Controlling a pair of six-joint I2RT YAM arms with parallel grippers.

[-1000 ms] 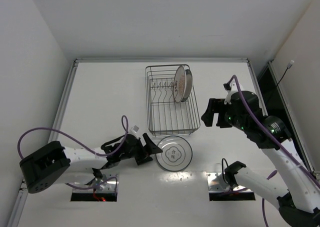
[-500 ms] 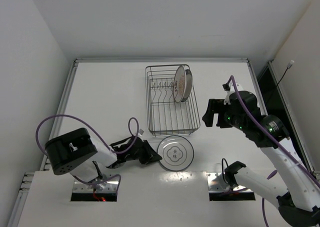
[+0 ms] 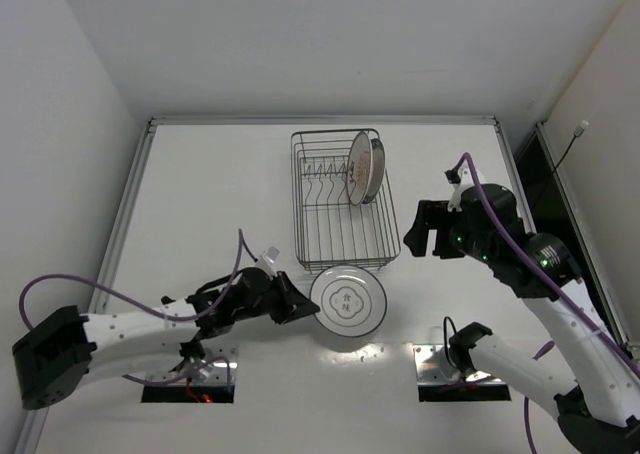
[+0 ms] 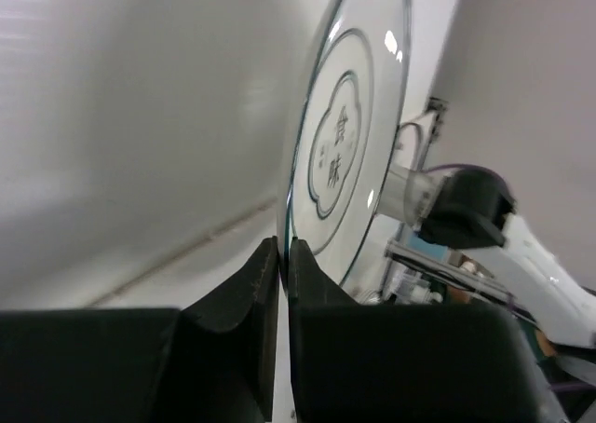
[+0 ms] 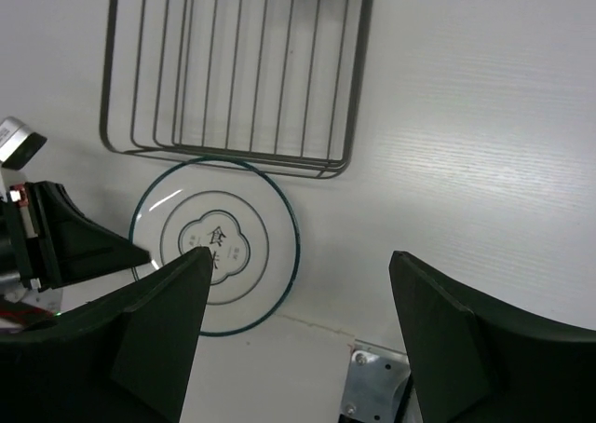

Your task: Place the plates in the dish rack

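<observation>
A white plate with thin dark rings and a centre mark (image 3: 348, 308) (image 5: 216, 246) sits just in front of the dish rack (image 3: 330, 239) (image 5: 233, 78). My left gripper (image 3: 300, 305) (image 4: 284, 251) is shut on its left rim, and in the left wrist view the plate (image 4: 345, 143) rises edge-on from between the fingers. An orange-centred plate (image 3: 360, 169) stands upright at the rack's far right, with another rim (image 3: 379, 170) close behind it. My right gripper (image 3: 425, 236) (image 5: 298, 255) hangs open, high above the table right of the rack, holding nothing.
The table has a raised border (image 3: 130, 204) on the left and far sides. Metal base plates (image 3: 445, 364) lie at the near edge. A dark gap (image 3: 530, 164) runs past the right border. Purple cables loop off both arms.
My left gripper has shut on the ringed plate's left rim, and the plate has shifted slightly towards the rack. The left arm's elbow swung about. The right arm has hardly moved.
</observation>
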